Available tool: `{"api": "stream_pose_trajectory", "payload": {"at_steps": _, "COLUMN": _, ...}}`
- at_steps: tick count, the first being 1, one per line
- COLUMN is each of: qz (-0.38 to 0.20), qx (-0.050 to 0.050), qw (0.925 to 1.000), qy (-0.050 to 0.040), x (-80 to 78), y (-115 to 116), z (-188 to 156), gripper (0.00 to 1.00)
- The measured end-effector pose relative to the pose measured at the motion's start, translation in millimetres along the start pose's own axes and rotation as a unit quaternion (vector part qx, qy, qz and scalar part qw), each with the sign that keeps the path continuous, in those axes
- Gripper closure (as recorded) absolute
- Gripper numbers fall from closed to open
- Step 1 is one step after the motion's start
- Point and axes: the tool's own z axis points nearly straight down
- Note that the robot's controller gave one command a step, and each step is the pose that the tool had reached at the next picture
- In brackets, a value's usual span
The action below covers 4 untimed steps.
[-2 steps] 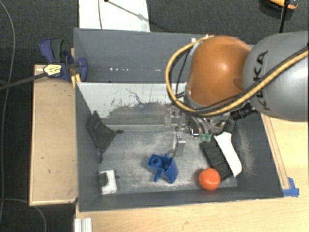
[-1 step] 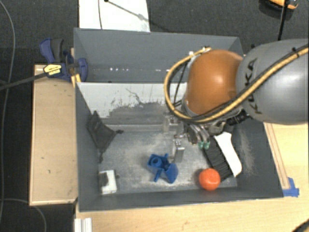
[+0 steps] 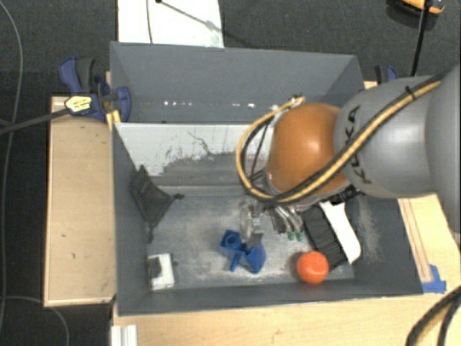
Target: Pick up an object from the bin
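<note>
Hovering pincer (image 3: 253, 226) over blue plastic piece (image 3: 242, 253), long axis diagonal.

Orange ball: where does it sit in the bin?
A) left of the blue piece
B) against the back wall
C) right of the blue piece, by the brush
C: the orange ball lies to the view's right of the blue piece, beside the black-and-white brush.
</note>
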Motion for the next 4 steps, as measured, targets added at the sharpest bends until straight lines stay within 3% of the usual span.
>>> {"api": "stream_pose_trajectory", "payload": {"at_steps": 1, "qz": 0.002, "qx": 0.0, "qw": 1.0, "qy": -0.0001, "x": -0.1, "y": 0.1, "z": -0.1, "gripper": 0.0}}
{"api": "stream_pose_trajectory", "payload": {"at_steps": 2, "qz": 0.002, "qx": 0.0, "qw": 1.0, "qy": -0.0001, "x": -0.1, "y": 0.1, "z": -0.1, "gripper": 0.0}}
{"api": "stream_pose_trajectory", "payload": {"at_steps": 3, "qz": 0.018, "qx": -0.001, "qw": 0.9998, "qy": -0.0032, "x": -0.3, "y": -6.4, "z": 27.3, "gripper": 0.0}}
{"api": "stream_pose_trajectory", "payload": {"at_steps": 4, "qz": -0.094, "qx": -0.004, "qw": 0.9956, "qy": 0.0, "x": 4.1, "y": -20.1, "z": 49.0, "gripper": 1.0}}
